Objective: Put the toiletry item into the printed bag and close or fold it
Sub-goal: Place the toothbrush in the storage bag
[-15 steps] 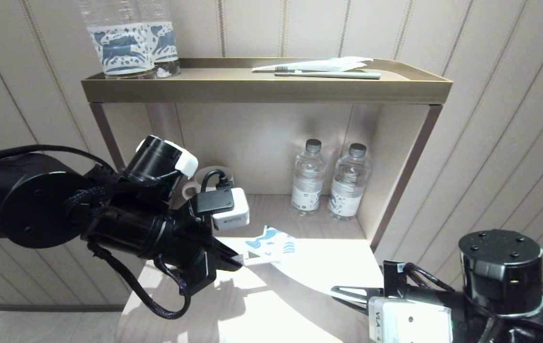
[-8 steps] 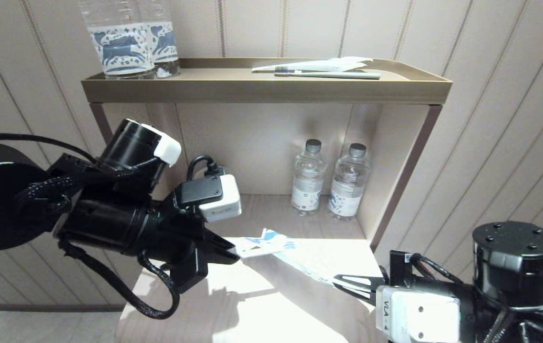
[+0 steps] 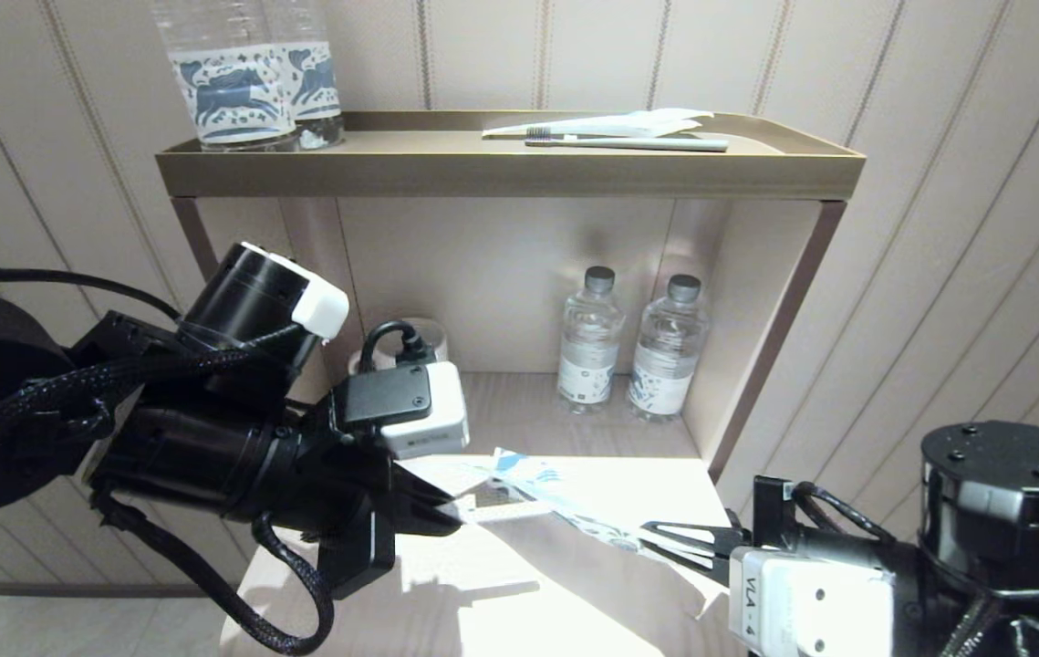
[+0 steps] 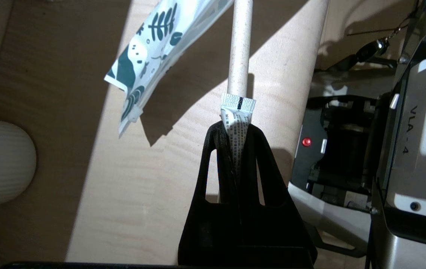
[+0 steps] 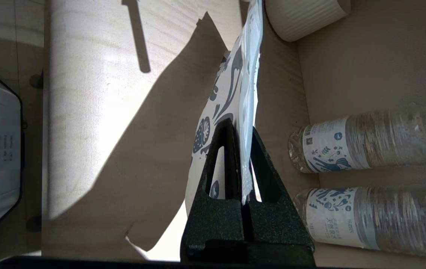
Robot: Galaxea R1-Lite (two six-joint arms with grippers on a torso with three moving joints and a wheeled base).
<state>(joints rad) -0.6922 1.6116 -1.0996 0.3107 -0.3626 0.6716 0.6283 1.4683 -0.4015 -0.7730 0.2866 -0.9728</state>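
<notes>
Left gripper is clamped on the small tube with the toothbrush handle alongside, its far end still outside the printed bag's mouth. Right gripper is pinched shut on the bag's other end, holding it just above the wooden shelf. Insertion has not begun; pushing the items in and folding the bag remain.

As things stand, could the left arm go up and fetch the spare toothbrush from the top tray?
Probably not yet: the left gripper is shut on the small tube and toothbrush handle, and the spare toothbrush lies on the top tray, well above it.
</notes>
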